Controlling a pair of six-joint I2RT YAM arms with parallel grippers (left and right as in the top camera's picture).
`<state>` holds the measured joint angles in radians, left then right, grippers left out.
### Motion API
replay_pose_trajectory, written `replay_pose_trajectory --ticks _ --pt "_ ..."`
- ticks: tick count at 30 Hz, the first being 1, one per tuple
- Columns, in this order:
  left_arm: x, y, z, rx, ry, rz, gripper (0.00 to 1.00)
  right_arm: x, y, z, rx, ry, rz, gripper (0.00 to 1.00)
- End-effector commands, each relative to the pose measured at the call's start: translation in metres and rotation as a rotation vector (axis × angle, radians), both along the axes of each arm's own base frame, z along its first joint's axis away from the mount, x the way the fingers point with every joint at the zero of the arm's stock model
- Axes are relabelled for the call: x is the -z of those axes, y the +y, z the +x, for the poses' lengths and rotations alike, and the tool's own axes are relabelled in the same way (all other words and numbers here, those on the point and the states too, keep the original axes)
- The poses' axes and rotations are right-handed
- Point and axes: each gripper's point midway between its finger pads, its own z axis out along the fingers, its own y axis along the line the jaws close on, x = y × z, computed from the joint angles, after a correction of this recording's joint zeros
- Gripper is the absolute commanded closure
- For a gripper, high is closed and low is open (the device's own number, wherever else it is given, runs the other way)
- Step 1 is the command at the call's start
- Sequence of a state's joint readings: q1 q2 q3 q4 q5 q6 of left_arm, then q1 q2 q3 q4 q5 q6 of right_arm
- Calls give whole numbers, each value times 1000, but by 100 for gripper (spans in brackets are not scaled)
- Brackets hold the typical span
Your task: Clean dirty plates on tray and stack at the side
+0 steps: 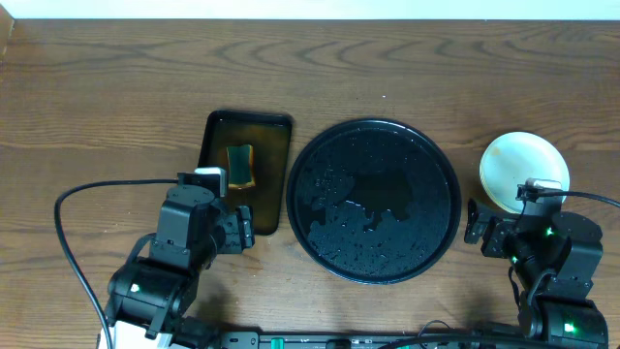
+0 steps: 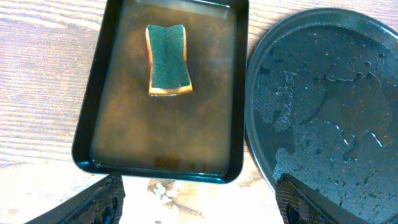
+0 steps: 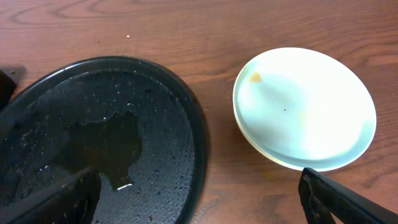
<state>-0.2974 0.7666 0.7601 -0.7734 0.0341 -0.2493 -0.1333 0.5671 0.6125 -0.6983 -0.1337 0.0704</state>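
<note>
The round black tray (image 1: 373,124) sits mid-table with no plates on it, only beads and a shallow pool of water, which suggests the washing was done over it so the spill stays inside the raised rim. The plates (image 3: 305,106) stand as a stack on the bare table (image 1: 116,78) just right of the tray, close to its rim but apart from it. A mint-white plate lies on top with a pale yellow edge showing beneath; how many are in the pile I cannot tell. One small brownish speck shows near the far-left rim of the top plate, otherwise it looks clean.

Left of the tray, the rectangular tray (image 2: 87,124) holds murky brown water. The sponge (image 2: 168,59) lies in its far half, green side up, parked where its drips are contained.

The left gripper (image 2: 198,182) hovers at the near end of the rectangular tray, its fingers spread wide and holding nothing. The right gripper (image 3: 199,174) hangs near the stack, likewise spread and empty, touching neither plates nor tray. Judging by this layout, the stacking seems done, with that speck perhaps the only thing left to wipe
</note>
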Motion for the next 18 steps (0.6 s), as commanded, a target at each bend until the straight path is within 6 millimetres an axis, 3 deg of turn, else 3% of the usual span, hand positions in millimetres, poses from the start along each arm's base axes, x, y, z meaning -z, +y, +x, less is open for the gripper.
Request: replay_pose_trajectory --ticks 1,18 --pt "4 3 1 0 5 28 22 2 1 -1 -9 3 -16 1" --pt "11 3 2 1 33 37 22 -2 0 -8 -5 -43 -35 1"
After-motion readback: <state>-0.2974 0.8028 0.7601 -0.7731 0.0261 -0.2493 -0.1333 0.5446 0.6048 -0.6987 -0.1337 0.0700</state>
